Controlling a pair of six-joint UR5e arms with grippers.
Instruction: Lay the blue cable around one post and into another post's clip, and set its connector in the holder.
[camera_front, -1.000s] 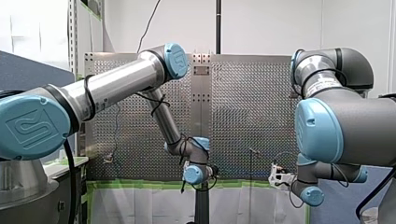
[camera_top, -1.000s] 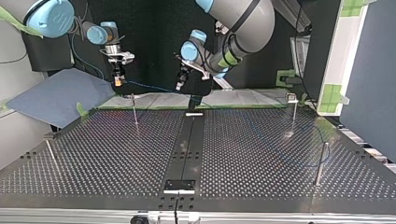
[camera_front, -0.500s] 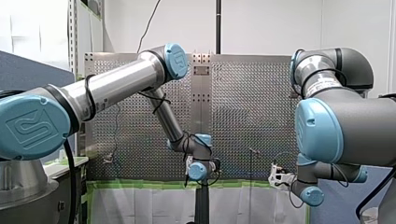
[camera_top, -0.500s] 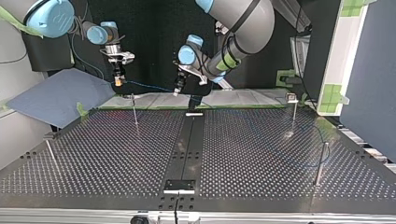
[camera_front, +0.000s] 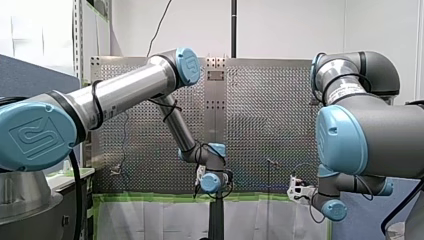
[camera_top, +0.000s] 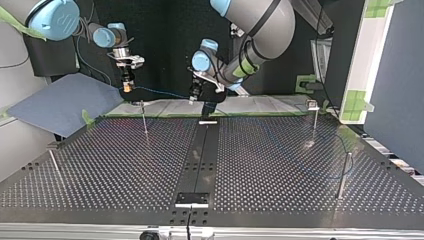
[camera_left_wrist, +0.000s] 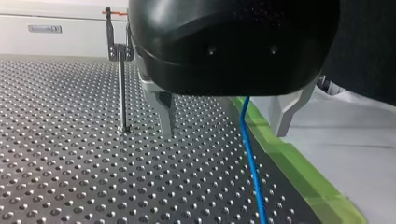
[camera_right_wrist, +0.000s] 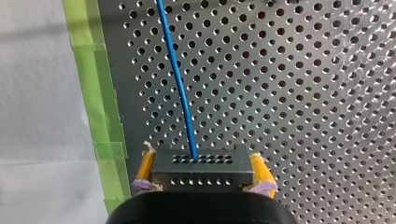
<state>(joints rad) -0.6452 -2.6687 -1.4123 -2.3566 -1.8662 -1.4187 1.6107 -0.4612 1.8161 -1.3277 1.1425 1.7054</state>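
Right wrist view: our right gripper (camera_right_wrist: 201, 161) pinches the black connector (camera_right_wrist: 201, 173) between its yellow pads (camera_right_wrist: 259, 168). The blue cable (camera_right_wrist: 180, 88) runs out of the connector's face and ahead over the perforated table (camera_right_wrist: 303, 93), a little way in from the green tape (camera_right_wrist: 93, 93) along its edge.

In the left wrist view our left gripper (camera_left_wrist: 224, 116) has its metal fingers (camera_left_wrist: 166, 112) spread. The cable hangs between them, touching neither, near the taped edge. A thin post (camera_left_wrist: 121, 88) with a clip (camera_left_wrist: 116, 49) on top stands beyond the fingers.

In the top view the cable spans from one gripper to the other, past the table's far edge.
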